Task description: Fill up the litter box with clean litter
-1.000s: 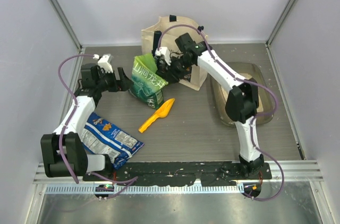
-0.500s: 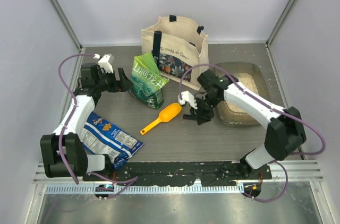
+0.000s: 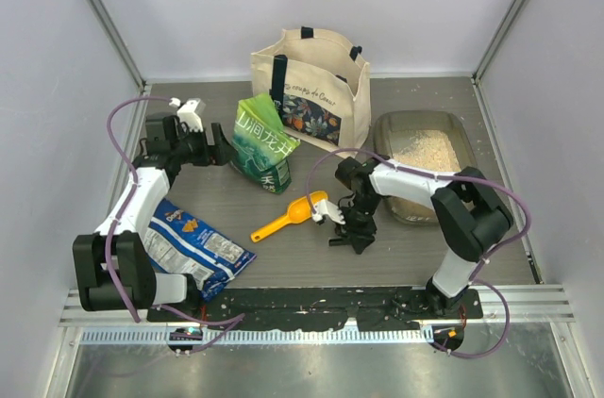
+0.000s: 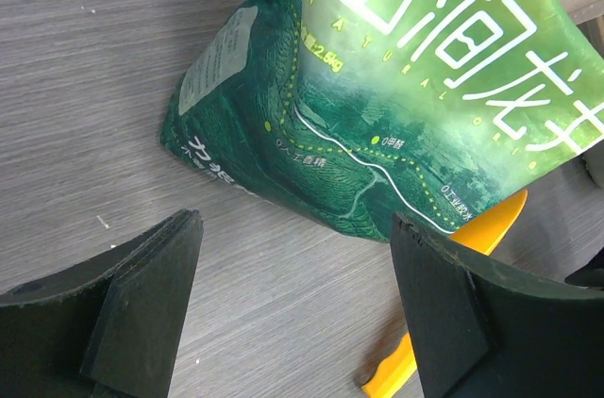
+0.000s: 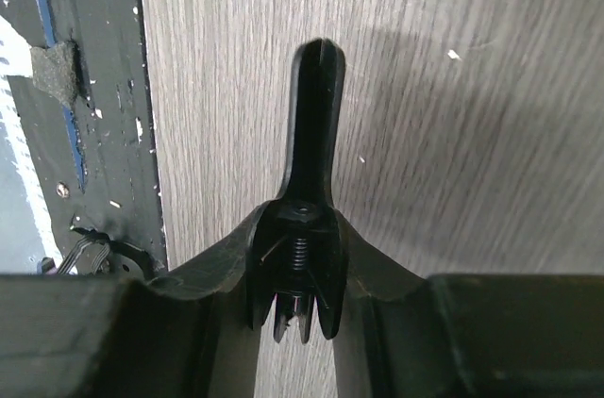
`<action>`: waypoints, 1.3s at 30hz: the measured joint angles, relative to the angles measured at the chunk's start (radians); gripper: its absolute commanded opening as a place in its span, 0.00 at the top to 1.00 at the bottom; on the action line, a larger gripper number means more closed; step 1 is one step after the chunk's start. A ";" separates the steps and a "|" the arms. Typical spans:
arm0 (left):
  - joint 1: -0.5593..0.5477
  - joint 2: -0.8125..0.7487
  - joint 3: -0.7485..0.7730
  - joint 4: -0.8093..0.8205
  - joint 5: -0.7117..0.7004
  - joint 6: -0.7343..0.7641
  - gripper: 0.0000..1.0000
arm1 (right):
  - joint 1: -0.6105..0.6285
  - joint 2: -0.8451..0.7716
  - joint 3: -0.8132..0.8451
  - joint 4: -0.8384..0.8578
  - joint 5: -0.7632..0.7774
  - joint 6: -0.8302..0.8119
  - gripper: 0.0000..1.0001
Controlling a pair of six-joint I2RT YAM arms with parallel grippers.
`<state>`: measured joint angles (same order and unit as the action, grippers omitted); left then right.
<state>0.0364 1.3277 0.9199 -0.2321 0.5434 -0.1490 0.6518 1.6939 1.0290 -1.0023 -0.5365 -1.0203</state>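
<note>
The litter box (image 3: 461, 126) lies at the right of the table, with pale clean litter (image 3: 425, 148) spread over its far half. My right gripper (image 3: 351, 228) is low over the table just left of the box, beside the orange scoop (image 3: 288, 216). In the right wrist view my right gripper (image 5: 302, 277) is shut on a black spring clip (image 5: 316, 115) that points away over the wood. My left gripper (image 3: 219, 145) stands open by the green pouch (image 3: 262, 143). From the left wrist the gripper (image 4: 297, 238) has only bare table between its fingers, with the pouch (image 4: 396, 106) just beyond.
A cream tote bag (image 3: 310, 96) stands upright at the back, behind the pouch. A blue snack bag (image 3: 193, 247) lies flat at the front left. The dark base rail (image 3: 311, 304) runs along the near edge.
My right arm has swung from the tote bag down to the table beside the scoop, uncovering more of the litter box. The scoop has shifted slightly. The left arm has stayed still.
</note>
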 measured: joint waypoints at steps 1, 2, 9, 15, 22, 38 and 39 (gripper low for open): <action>0.000 0.002 0.000 -0.003 0.000 0.000 0.16 | 0.004 0.012 -0.004 0.004 0.000 0.001 0.59; 0.000 0.002 0.000 -0.006 0.001 -0.001 0.16 | 0.008 0.024 -0.007 0.010 0.000 0.002 0.57; 0.000 0.002 0.000 -0.016 0.007 0.000 0.12 | -0.005 0.047 0.008 -0.027 -0.038 0.035 0.22; 0.000 0.002 0.021 -0.008 0.080 0.025 0.07 | -0.126 0.072 0.230 -0.037 -0.011 0.124 0.21; -0.002 0.058 0.146 0.026 0.135 0.071 0.07 | -0.195 0.111 0.650 0.184 -0.077 0.494 0.18; -0.011 0.471 0.499 0.281 0.158 -0.291 0.26 | -0.176 0.328 0.697 0.543 -0.060 1.171 0.15; -0.018 0.490 0.512 0.282 0.159 -0.302 0.27 | -0.176 0.328 0.688 0.554 -0.066 1.185 0.14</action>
<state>0.0189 1.8175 1.4319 0.0498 0.7021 -0.4507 0.4759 2.0220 1.7172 -0.4488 -0.6025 0.1650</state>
